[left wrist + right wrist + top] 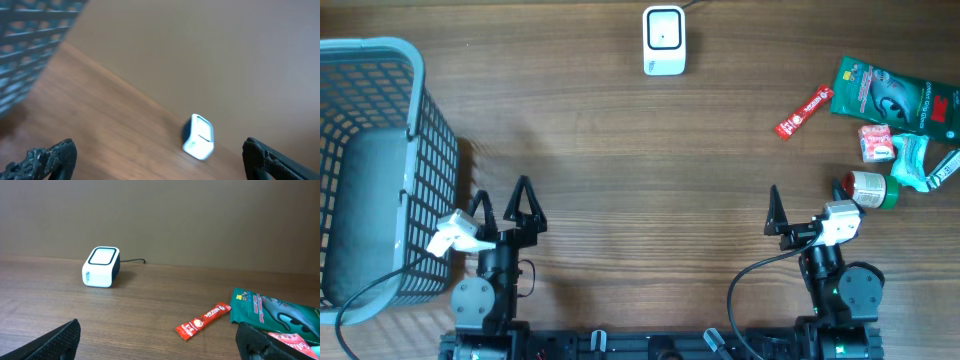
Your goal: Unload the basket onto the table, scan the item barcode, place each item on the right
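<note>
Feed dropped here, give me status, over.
Left pincer, right pincer open, empty. Red sachet, green pouch untouched, far right. Scanner unobstructed.

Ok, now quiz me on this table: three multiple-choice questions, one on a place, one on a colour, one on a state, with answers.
1. Where is the basket?
A) beside the scanner
B) at the table's left edge
C) among the packets

2. What colour is the sachet nearest the scanner?
A) blue
B) yellow
C) red

3. How do the left gripper and right gripper stand?
A) both open, empty
B) both shut on packets
C) one holding the scanner

Answers: 1 B, the overhead view shows it beside the left arm. 2 C, it is plainly red with white print. 3 A, the fingers are spread wide in both wrist views, with nothing between them.
</note>
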Robot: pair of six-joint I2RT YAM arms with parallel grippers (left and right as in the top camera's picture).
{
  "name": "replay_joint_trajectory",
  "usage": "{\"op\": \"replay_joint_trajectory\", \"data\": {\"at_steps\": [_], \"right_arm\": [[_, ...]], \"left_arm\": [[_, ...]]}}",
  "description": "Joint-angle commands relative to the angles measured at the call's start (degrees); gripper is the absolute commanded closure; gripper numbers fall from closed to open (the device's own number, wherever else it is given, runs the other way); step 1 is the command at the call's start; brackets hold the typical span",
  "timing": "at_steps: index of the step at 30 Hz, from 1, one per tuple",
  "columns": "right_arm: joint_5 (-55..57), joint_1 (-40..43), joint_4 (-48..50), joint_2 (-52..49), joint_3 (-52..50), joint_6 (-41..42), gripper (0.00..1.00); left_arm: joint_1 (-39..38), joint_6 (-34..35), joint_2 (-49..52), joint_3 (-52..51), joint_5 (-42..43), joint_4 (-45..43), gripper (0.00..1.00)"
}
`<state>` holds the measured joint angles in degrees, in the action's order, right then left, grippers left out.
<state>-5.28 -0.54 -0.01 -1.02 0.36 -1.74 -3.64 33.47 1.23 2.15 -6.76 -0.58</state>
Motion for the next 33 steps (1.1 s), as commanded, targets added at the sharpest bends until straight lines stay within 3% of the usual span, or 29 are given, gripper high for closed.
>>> {"op": "replay_joint_trajectory", "data": {"at_steps": [1,5,8,20,23,33], "right_arm": [[0.6,0.0,0.2,0.2,-0.1,0.6,0.00],[0.6,0.0,0.2,0.2,-0.1,0.6,0.00],[0.6,0.0,0.2,0.2,-0.1,0.6,0.00],[0.6,0.0,0.2,0.2,-0.1,0.6,0.00],[0.6,0.0,0.2,0.2,-0.1,0.6,0.00],[0.6,0.0,0.2,0.2,-0.1,0.6,0.00]], "left_arm": [[0.4,-6.2,-1.0,-1.8,-5.7,1.0,0.00],[0.4,-17.6,-1.0,-1.8,-0.2,2.9,0.00],[0.4,-21.1,-1.0,-1.8,2.0,4.5,0.00],[0.4,-21.3,-1.0,-1.8,3.7,4.8,0.00],[0.4,-26.5,-1.0,-1.8,7.4,5.1,0.00],[0.4,-26.3,-1.0,-1.8,7.4,5.1,0.00]]}}
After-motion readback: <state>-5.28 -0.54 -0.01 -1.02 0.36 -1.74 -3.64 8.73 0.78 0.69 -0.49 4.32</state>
